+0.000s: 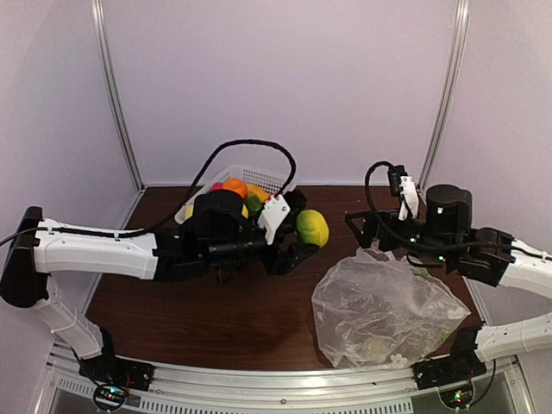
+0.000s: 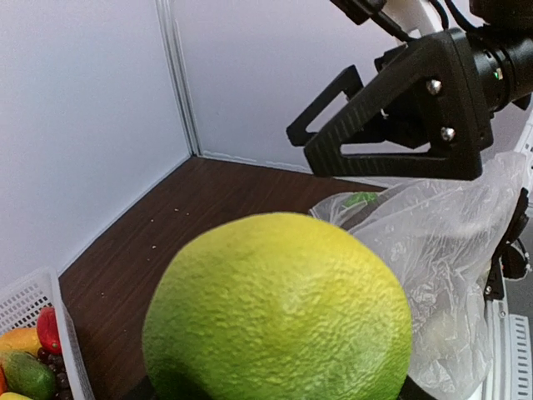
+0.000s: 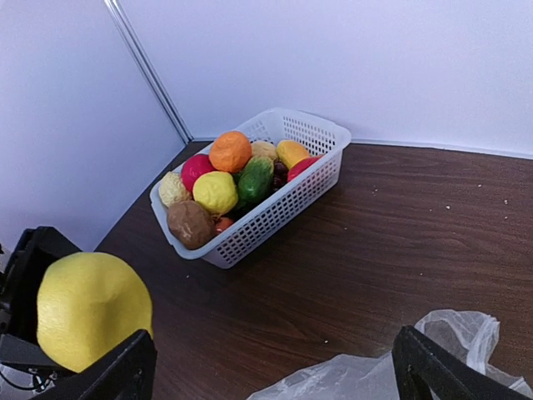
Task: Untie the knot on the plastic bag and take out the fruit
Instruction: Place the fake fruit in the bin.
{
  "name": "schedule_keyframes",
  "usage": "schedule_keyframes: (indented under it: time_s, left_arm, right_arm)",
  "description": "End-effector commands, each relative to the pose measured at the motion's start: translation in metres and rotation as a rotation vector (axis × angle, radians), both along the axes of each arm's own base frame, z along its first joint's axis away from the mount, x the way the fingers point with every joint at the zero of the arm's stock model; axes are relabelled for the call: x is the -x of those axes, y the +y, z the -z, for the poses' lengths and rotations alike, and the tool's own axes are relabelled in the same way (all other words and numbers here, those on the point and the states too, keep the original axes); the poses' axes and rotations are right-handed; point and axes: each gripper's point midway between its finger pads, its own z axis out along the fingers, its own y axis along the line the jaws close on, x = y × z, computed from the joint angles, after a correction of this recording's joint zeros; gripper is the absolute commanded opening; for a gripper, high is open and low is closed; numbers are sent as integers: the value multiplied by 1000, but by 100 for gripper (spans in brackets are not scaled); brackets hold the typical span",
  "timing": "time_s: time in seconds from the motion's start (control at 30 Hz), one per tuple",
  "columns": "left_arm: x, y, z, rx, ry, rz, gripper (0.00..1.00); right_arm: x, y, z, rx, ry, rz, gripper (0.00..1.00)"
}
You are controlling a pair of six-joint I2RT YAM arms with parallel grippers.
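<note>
left tool [image 1: 302,231] | grips pebbled round fruit [image 1: 315,226] | crinkly plastic bag [image 1: 388,310] slumped

Both arms are white shells with chunky black joints. The left arm [image 1: 95,250] has a thin black cable [image 1: 259,143] arcing on the far side from the rail [image 1: 285,390]. The right arm [image 1: 483,254] has a round black housing dotted with tiny green lights. The right gripper [image 3: 275,371] fingers [image 2: 391,108] are black ribbed triangular frames with two silver screws [image 2: 431,86]. The black bases right at the rail show small green and red lights.
</note>
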Motion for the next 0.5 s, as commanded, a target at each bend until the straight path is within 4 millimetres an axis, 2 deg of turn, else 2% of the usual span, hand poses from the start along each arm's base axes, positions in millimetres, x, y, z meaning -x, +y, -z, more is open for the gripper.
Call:
schedule_keyframes:
  time_s: [0.0, 0.13, 0.23, 0.37, 0.47]
  left_arm:
    - [-9, 23, -24, 79, 92, -28, 52]
    - [-33, 51, -21, 41, 152, -121, 52]
    - [-60, 77, -15, 9, 198, -211, 52]
    - [-100, 114, -14, -13, 234, -328, 52]
    - [-129, 132, -20, -2, 248, -396, 52]
  right_arm:
    - [-29, -28, -3, 136, -15, 144, 100]
    - [-49, -53, 4, 152, 28, 201, 100]
    - [-58, -75, 13, 166, 60, 252, 100]
    - [-64, -100, 27, 169, 101, 304, 100]
    - [-65, -114, 31, 155, 113, 332, 100]
